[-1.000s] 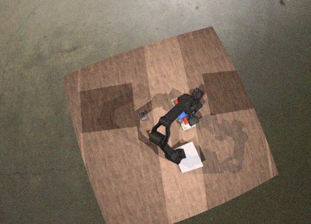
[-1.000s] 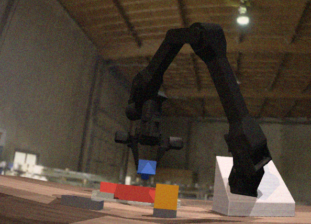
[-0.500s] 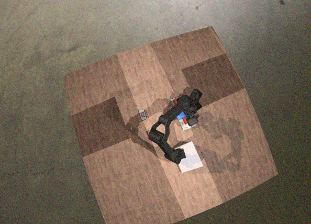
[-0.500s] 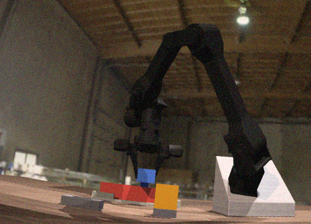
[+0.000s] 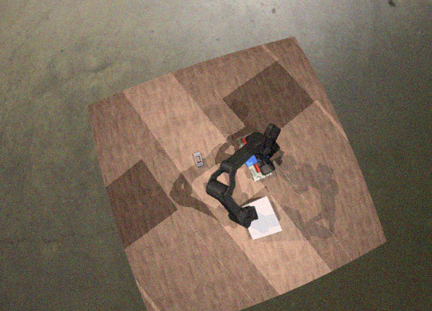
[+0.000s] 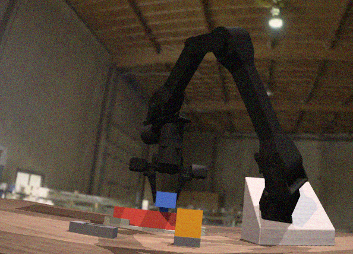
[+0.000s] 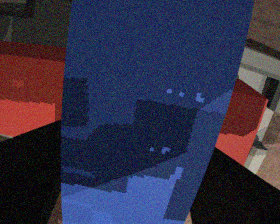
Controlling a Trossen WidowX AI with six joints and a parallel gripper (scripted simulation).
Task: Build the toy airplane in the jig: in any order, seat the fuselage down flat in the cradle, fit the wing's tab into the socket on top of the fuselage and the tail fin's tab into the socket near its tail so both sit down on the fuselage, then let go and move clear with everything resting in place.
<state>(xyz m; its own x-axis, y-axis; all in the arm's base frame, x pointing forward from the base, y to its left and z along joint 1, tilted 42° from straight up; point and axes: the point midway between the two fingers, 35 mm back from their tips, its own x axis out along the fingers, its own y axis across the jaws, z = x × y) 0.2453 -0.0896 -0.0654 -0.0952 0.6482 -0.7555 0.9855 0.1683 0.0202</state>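
Observation:
The red fuselage (image 5: 257, 167) (image 6: 139, 218) (image 7: 26, 82) lies in the pale jig cradle (image 5: 259, 176) (image 6: 119, 221). My gripper (image 6: 166, 200) (image 7: 134, 137) is shut on the blue wing (image 5: 251, 160) (image 6: 167, 199) (image 7: 156, 45), one finger on each side, above the fuselage. In the exterior view the wing's dark tab points down and its lower end meets the fuselage's top edge; no gap shows between wing and fuselage. The socket is hidden below the wing. The orange tail fin (image 6: 189, 223) stands upright in a grey holder (image 6: 186, 241), apart from the fuselage.
An empty grey holder (image 5: 198, 159) (image 6: 93, 229) lies on the wooden table, to the left of the cradle. A white wedge-shaped block (image 5: 267, 219) (image 6: 297, 237) sits by the arm's base. The arm hides part of the cradle and the tail fin in the top view.

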